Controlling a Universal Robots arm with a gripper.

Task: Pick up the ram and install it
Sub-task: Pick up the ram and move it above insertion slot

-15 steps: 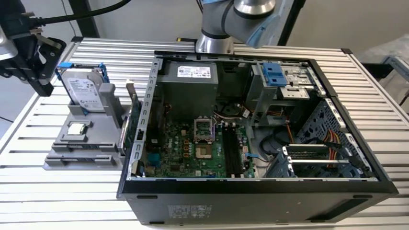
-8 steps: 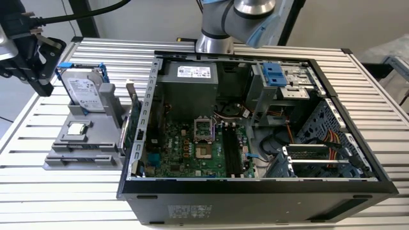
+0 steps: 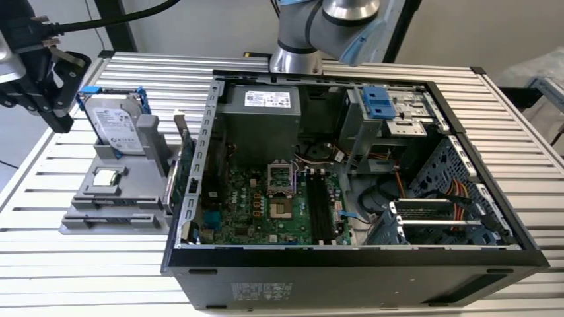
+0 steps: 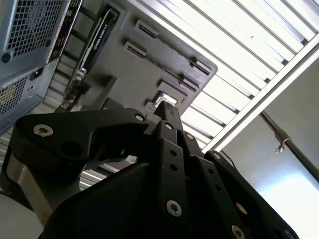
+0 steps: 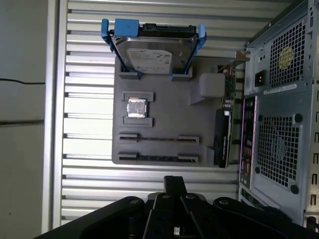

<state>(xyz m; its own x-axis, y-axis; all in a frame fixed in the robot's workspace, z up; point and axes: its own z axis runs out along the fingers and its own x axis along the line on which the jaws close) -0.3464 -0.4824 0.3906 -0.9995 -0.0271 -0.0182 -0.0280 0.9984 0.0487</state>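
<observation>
The ram (image 5: 158,138) is hard to make out: a thin dark strip, edge-on, in a slot of the grey holder (image 5: 164,114) near the square chip (image 5: 136,107). The label print on the hard drive (image 5: 152,55) is illegible. The gripper (image 5: 174,180), partly cut off, hangs clear of the holder, jaws pressed together and empty. The exterior view adds the open computer case (image 3: 352,165) beside the holder.

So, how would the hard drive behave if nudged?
The hard drive stands on edge in the grey holder, so a push might tip it. Its metal case looks rigid, probably heavy for its size.
</observation>
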